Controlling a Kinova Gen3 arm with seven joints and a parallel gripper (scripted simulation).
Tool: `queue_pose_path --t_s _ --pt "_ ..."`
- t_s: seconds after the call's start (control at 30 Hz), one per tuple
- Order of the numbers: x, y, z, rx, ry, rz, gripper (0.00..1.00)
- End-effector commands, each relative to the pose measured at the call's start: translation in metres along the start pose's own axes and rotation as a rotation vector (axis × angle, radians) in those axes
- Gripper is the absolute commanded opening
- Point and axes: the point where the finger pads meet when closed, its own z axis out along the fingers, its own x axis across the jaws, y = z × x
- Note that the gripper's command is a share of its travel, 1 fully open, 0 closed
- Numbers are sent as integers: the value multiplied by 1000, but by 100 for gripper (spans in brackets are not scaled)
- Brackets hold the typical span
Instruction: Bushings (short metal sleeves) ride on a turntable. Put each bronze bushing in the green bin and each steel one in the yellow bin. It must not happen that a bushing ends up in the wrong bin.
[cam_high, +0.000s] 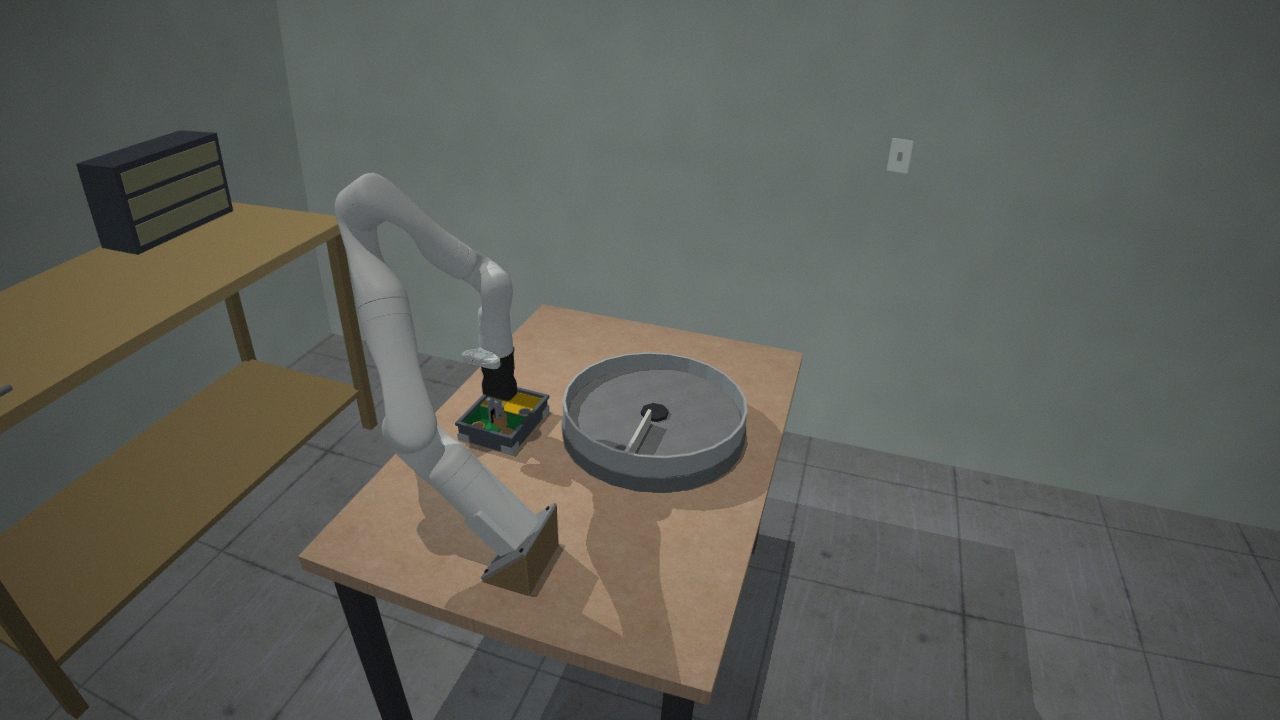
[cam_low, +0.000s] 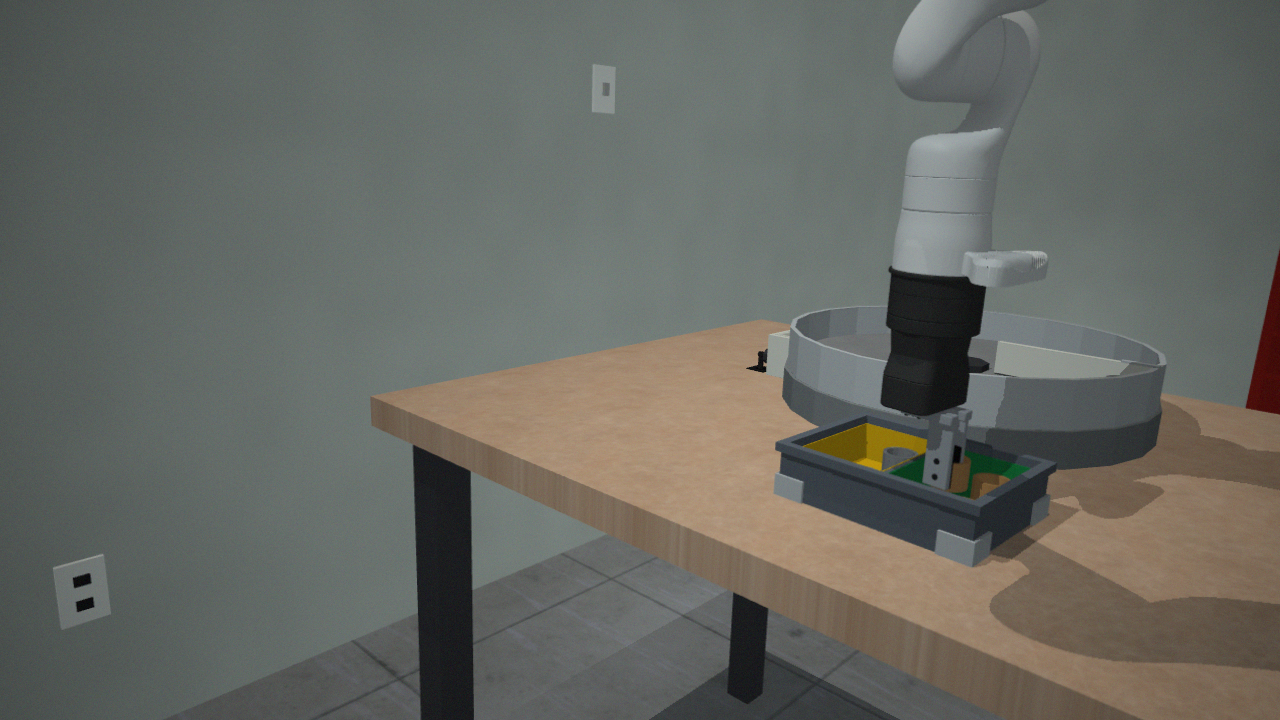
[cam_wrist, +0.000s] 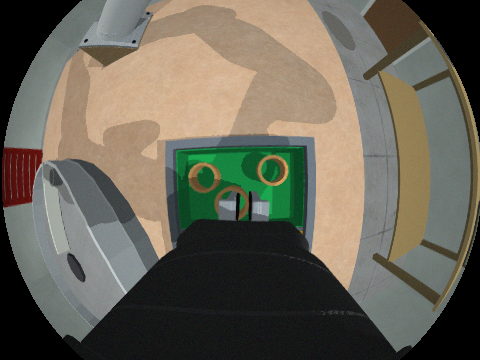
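My gripper (cam_high: 497, 418) (cam_low: 948, 472) (cam_wrist: 244, 201) points down into the green bin (cam_low: 1004, 464) (cam_wrist: 231, 155), shut on the wall of a bronze bushing (cam_low: 962, 475) (cam_wrist: 218, 196). The bushing is upright and low inside the bin; whether it touches the floor is unclear. Two other bronze bushings stand there, one at left (cam_wrist: 190, 177) and one at right (cam_wrist: 259, 170) in the wrist view. A steel bushing (cam_low: 897, 455) (cam_high: 525, 412) stands in the yellow bin (cam_low: 839, 445). On the turntable (cam_high: 617, 389), a grey round piece (cam_wrist: 52, 176), apparently a steel bushing, sits by the pale bar, partly hidden.
Both bins share one dark-walled tray (cam_low: 877, 501) beside the turntable's raised rim (cam_high: 653, 466) (cam_low: 1056, 402). The pale bar (cam_high: 639, 431) (cam_wrist: 56, 220) reaches from near the black hub (cam_high: 654, 411) toward the rim. A wooden shelf unit (cam_high: 170, 268) stands left of the table.
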Motion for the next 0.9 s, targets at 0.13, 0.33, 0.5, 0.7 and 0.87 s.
queue_pose_path --t_s 0.13,0.33,0.5,0.7,0.87 --pt "0 0 7 2 1 1 0" --pt "0 0 7 2 1 1 0" --pt "0 0 10 1 1 1 0" --pt "0 0 14 1 1 1 0" --pt "0 0 17 2 1 1 0"
